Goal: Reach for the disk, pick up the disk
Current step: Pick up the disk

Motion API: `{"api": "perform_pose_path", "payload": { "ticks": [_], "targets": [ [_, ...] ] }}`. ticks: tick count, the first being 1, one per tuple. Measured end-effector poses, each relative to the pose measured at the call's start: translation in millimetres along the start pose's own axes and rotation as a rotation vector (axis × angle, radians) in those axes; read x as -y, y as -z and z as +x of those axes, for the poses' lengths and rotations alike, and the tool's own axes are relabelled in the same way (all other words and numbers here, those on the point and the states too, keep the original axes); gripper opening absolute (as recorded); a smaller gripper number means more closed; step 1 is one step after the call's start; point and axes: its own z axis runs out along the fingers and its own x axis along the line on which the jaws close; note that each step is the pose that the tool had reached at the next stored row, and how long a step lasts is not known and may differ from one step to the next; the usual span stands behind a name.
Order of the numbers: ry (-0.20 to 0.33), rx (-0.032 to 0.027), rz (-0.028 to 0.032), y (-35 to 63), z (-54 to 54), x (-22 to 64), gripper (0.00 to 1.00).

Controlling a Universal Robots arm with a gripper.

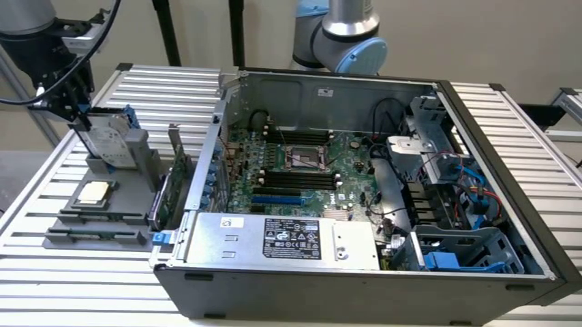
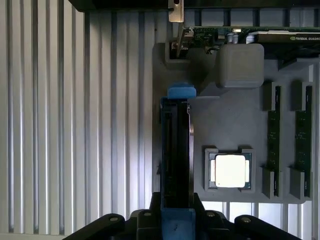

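Note:
The disk [image 1: 108, 139] is a flat silver-grey drive with a white label and blue carrier rails. It stands on edge, slightly tilted, in a slot of the grey fixture [image 1: 100, 228] at the exterior view's left. My gripper [image 1: 80, 114] comes down over its top edge, black fingers on either side of it. In the wrist view the disk [image 2: 176, 150] runs edge-on straight out from between the fingers, its blue end tab over the grey fixture [image 2: 235, 125]. The gripper [image 2: 175, 222] hugs the drive's near end and looks shut on it.
A square silver-topped chip [image 1: 95, 193] [image 2: 230, 170] lies in the fixture beside the disk. Memory sticks [image 2: 272, 135] and a graphics card [image 2: 280, 35] stand in other slots. The open computer case [image 1: 364, 204], with its power supply [image 1: 282, 238], fills the slatted table's middle.

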Motion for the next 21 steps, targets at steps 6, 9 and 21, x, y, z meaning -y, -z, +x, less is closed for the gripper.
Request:
{"api": "perform_pose_path", "payload": {
  "ticks": [6, 9, 21],
  "targets": [
    [0.0, -0.0027, 0.0, 0.0, -0.7, 0.0, 0.33],
    [0.0, -0.0048, 0.0001, 0.1, -1.4, 0.0, 0.33],
    [0.0, -0.0101, 0.0, 0.0, -1.5, 0.0, 0.33]
  ]
}}
